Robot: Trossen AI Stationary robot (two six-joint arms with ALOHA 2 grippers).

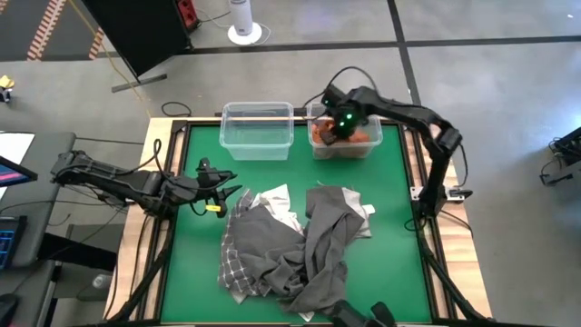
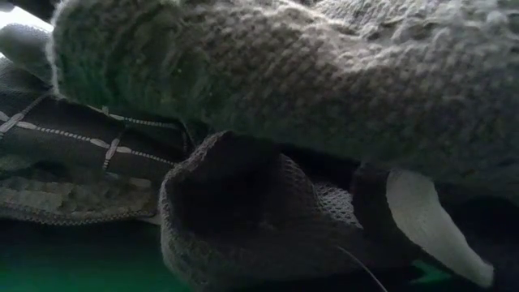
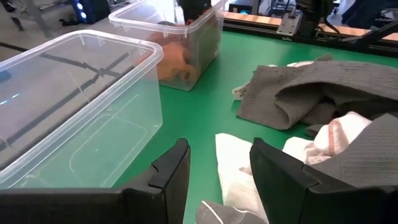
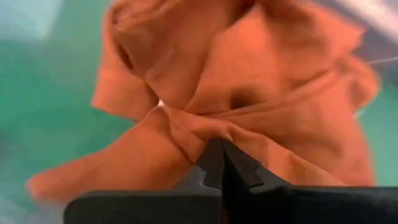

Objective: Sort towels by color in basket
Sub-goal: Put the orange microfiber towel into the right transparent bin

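The orange towel [image 1: 365, 137] lies bunched in the right clear bin [image 1: 374, 151] at the table's far side. My right gripper [image 1: 343, 123] points down into that bin, shut on the towel [image 4: 267, 74]. A heap of towels [image 1: 290, 245] lies on the green table: dark grey [image 1: 329, 238], grey-and-white checked [image 1: 236, 265] and white [image 1: 277, 198]. My left gripper [image 1: 222, 193] hovers open at the heap's left edge with nothing between its fingers [image 3: 168, 177]; a white towel [image 3: 233, 165] lies just ahead of it. My right gripper pinches a gathered fold of the orange towel [image 4: 208, 132] between its two shut fingertips, from above, pointing down. The cloth spreads out below the fingers and bunches inside the bin; one layer or several, I cannot tell.
An empty clear bin [image 1: 257, 109] stands left of the orange one, close to my left gripper [image 3: 217, 158]. The low view is filled by grey towels [image 2: 284, 89] lying right before the camera. Bare green table [image 1: 195, 272] lies left of the heap.
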